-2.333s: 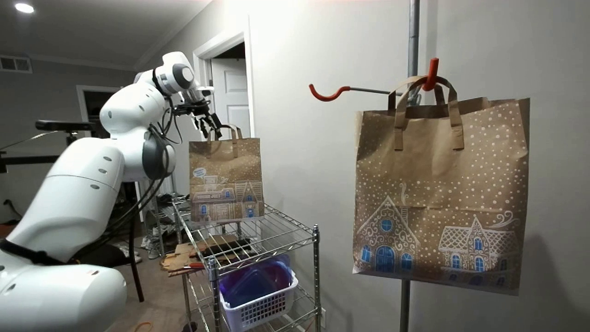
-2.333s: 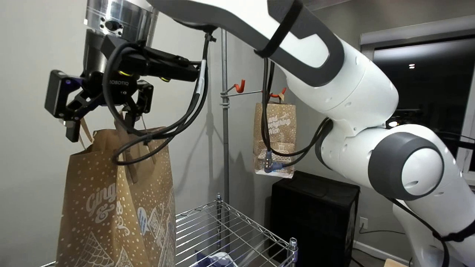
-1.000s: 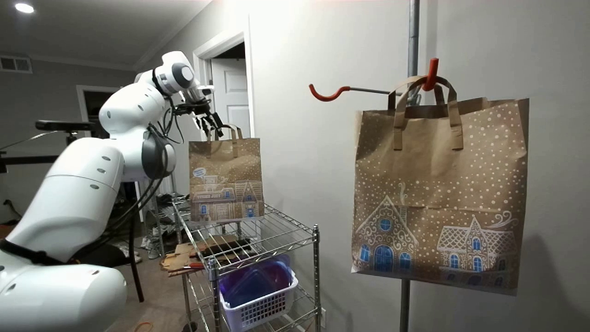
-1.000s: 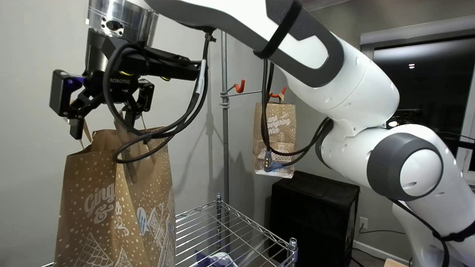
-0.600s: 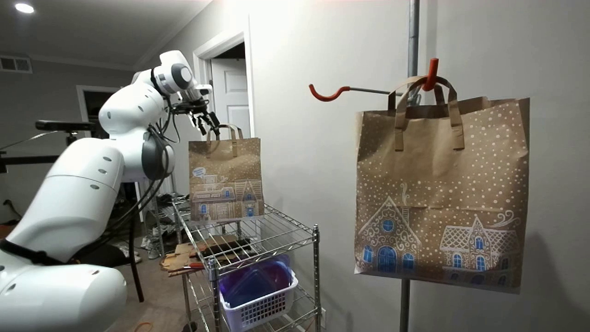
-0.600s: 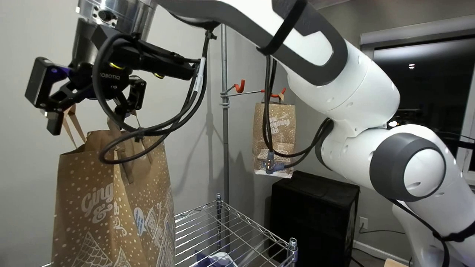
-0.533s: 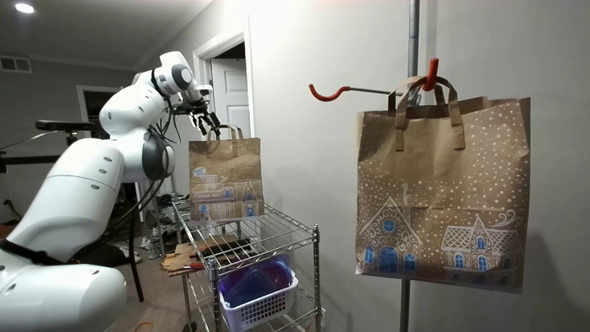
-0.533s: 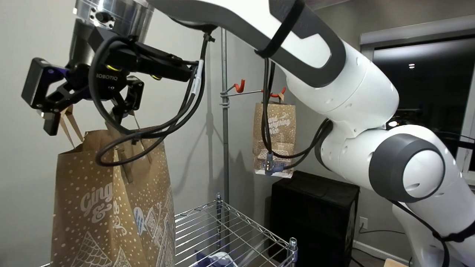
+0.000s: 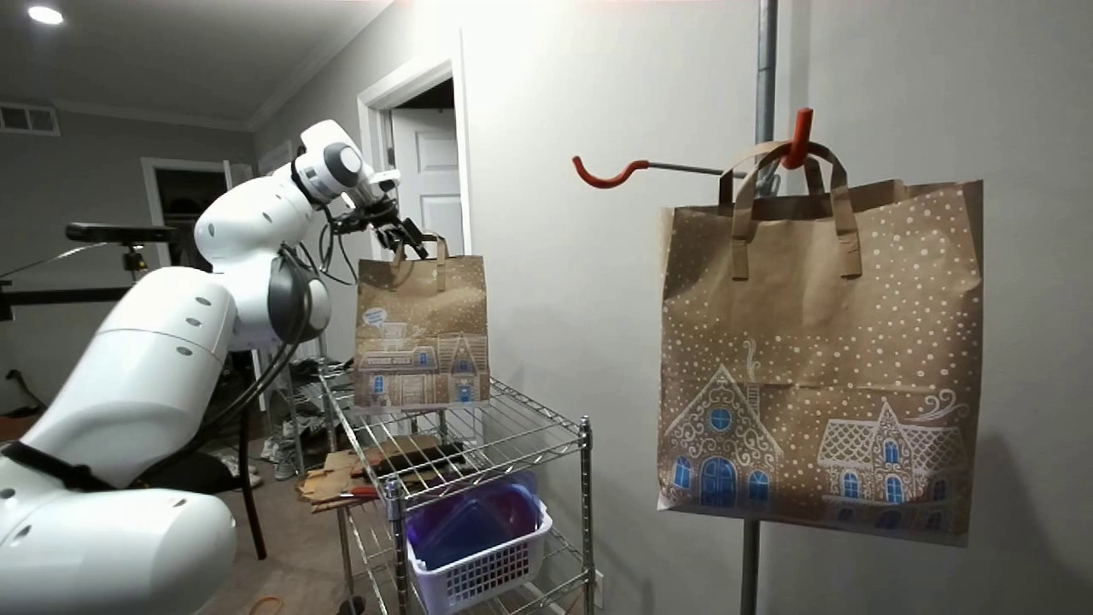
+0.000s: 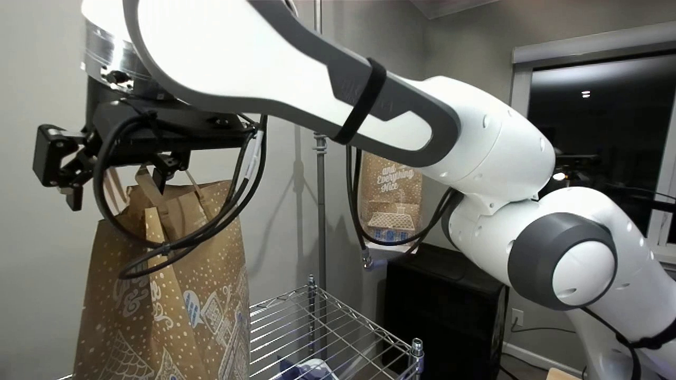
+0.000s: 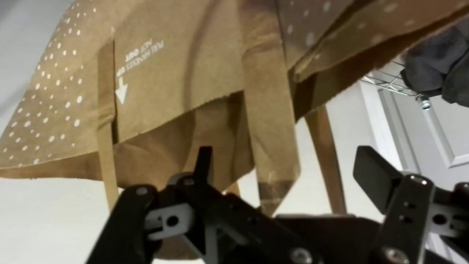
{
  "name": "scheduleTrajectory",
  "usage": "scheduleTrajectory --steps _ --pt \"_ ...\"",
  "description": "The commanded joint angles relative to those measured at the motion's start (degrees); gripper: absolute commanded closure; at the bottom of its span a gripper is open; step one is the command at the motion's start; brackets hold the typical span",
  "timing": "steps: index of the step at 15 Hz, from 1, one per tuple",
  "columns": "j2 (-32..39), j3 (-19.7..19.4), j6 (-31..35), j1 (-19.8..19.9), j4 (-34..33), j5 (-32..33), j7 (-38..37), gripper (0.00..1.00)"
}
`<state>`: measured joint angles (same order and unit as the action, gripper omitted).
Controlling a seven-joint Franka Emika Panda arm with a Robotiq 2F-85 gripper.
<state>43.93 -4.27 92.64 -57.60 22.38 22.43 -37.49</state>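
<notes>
Exterior view, bag point(image 9: 421, 329) on wire shelf point(image 9: 523, 430), gray wall point(image 9: 564, 299), door point(image 9: 427, 162)

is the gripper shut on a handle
No, in the wrist view the fingers stand wide apart, a paper handle showing between them.

The location appears to be a room in a home, as indicated by the panelled door point(image 9: 437, 175), carpet point(image 9: 295, 547), air vent point(image 9: 28, 119) and shaded window point(image 10: 602, 111). A plastic basket point(image 9: 499, 571) sits below the front edge of the wire shelf point(image 9: 495, 469).
</notes>
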Motion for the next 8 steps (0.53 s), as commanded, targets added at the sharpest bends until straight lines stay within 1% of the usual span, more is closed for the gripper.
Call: scheduleTrajectory --steps 1,5,8 --pt "0.0 -3.8 0.5 -2.4 0.9 4.9 -2.2 0.31" --pt "-0.9 -5.3 -1.4 -3.5 1.3 5.8 -2.7 0.58" --pt "-2.4 -5.9 -4.6 -4.1 1.6 5.5 -1.8 0.77"
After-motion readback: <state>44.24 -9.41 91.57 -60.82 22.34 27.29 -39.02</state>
